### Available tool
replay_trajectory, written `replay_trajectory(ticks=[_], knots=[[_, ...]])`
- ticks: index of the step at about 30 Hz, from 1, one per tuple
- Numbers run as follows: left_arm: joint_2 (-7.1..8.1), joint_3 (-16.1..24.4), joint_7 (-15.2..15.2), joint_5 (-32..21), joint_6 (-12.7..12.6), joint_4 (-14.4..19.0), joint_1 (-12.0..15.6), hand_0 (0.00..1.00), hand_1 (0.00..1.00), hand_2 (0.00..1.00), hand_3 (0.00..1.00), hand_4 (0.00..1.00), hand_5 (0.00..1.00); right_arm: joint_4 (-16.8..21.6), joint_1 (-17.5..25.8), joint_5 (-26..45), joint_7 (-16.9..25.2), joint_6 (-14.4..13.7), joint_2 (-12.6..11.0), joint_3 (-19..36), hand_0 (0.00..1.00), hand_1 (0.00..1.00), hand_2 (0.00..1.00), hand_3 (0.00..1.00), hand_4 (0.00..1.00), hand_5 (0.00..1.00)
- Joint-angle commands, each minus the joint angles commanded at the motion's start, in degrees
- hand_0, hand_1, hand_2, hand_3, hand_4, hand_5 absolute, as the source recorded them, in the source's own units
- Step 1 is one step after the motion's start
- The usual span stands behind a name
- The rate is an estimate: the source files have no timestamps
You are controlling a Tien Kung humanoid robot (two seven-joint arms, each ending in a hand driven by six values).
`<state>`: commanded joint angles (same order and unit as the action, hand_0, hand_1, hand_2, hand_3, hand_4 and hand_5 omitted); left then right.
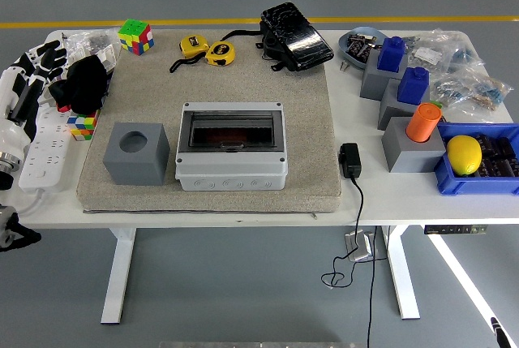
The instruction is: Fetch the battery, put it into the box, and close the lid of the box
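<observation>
From my remote station I see the grey plastic box (231, 148), rectangular with rounded corners and a smoked transparent lid (231, 131) lying flat and closed, resting on a coarse beige mat (308, 113) that covers the middle of the white table (243, 206). Just left of the box, a matte grey cube (136, 153) with a round hole in its top sits on the same mat. Batteries (495, 157), small dark blocks, lie in the blue tray (478, 182) at the right edge, beside a smooth yellow lemon (464, 154). My left hand (42, 68), white and black, lies over the power strip (45, 141) at the far left; its fingers are spread open. The right hand's fingertips just show at the bottom right corner.
</observation>
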<state>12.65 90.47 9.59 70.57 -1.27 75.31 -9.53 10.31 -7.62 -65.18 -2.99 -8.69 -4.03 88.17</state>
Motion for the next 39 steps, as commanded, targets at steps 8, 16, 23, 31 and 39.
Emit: replay_trajectory(ticks=[8,16,23,31,39], knots=[[-0.03,-0.1,0.1,0.0,-0.1,0.0,0.0,0.842,0.824,0.805,0.805,0.998,0.758,0.0,-0.1,0.0,0.1,0.0,0.1,0.1,0.819,0.766,0.748,0.792,0.998,0.998],[-0.02,-0.1,0.1,-0.1,-0.2,0.0,-0.1,0.842,0.825,0.806,0.807,0.998,0.750,0.0,-0.1,-0.1,0.1,0.0,0.1,0.3,0.819,0.767,0.749,0.792,0.998,0.998],[-0.07,0.0,0.2,0.0,-0.2,0.0,-0.2,0.842,0.826,0.807,0.808,0.998,0.741,0.0,-0.2,0.0,0.2,0.0,0.1,0.4,0.819,0.766,0.749,0.793,0.998,0.998],[-0.07,0.1,0.2,-0.1,-0.3,0.0,-0.2,0.842,0.825,0.811,0.809,0.998,0.740,0.0,-0.1,0.0,0.2,0.1,0.3,0.5,0.819,0.767,0.749,0.793,0.998,0.998],[-0.08,0.0,0.1,0.0,-0.4,0.0,-0.2,0.842,0.826,0.812,0.810,0.998,0.740,0.0,-0.2,0.0,0.3,0.1,0.2,0.5,0.819,0.768,0.749,0.792,0.998,0.998]])
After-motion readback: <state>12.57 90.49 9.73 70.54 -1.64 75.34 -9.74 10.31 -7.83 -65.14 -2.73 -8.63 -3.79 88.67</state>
